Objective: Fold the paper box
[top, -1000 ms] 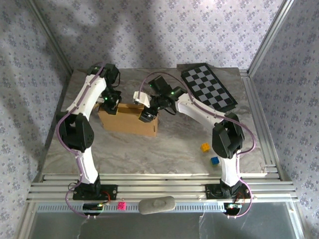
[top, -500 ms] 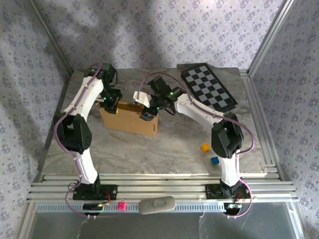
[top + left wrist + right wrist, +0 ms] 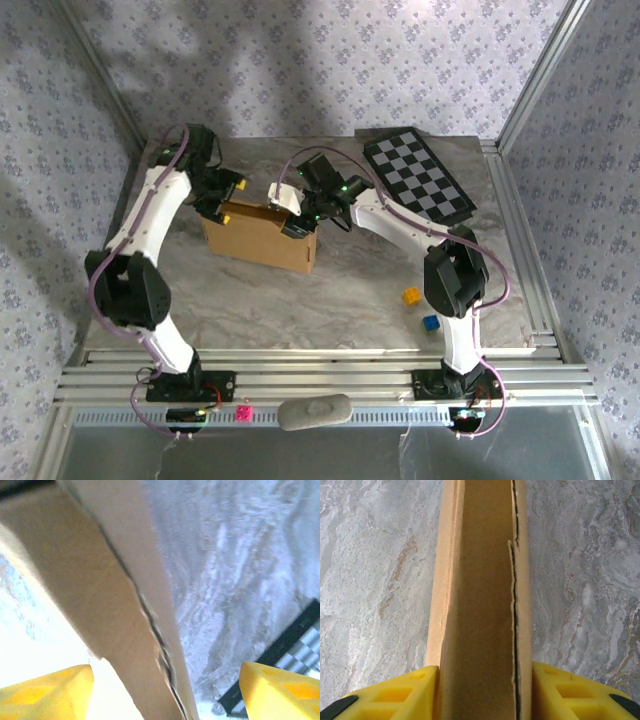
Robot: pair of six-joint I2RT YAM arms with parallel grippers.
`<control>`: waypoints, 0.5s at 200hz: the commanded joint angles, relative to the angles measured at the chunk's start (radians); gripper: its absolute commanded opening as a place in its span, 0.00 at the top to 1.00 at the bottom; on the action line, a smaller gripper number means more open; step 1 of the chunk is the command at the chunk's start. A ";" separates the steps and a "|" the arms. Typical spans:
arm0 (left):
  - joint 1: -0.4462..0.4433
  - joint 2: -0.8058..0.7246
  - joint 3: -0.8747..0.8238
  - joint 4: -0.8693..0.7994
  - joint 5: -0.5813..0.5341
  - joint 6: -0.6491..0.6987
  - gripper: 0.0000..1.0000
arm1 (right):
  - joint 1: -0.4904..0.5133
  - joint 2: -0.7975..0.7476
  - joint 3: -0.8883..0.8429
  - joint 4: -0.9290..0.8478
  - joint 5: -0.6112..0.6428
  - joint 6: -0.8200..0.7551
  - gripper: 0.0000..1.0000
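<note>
We see the paper box (image 3: 262,235) standing on edge on the marbled table (image 3: 340,295), between both arms. Our right gripper (image 3: 485,692) clamps its top edge, while our left gripper (image 3: 232,200) gapes wide astride the left end.

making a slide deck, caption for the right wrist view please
Right hand clamps the narrow edge of the standing paper box, yellow fingers on either side, marble table below.

No writing, label, brand or number can be read here — not on any surface.
</note>
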 commanded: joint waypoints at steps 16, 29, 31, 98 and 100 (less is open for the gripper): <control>0.089 -0.197 -0.083 0.153 0.055 0.295 0.30 | -0.007 0.016 -0.034 -0.058 -0.031 -0.016 0.55; 0.132 -0.236 -0.100 0.178 0.095 0.463 0.33 | -0.014 0.007 -0.040 -0.087 -0.046 -0.029 0.56; 0.138 -0.240 -0.100 0.177 0.096 0.495 0.33 | -0.014 0.005 -0.041 -0.089 -0.047 -0.032 0.56; 0.160 -0.347 -0.263 0.184 0.112 1.093 0.38 | -0.107 -0.189 -0.249 -0.125 -0.181 -0.136 0.57; 0.160 -0.350 -0.268 0.186 0.117 1.105 0.38 | -0.109 -0.195 -0.256 -0.124 -0.181 -0.138 0.57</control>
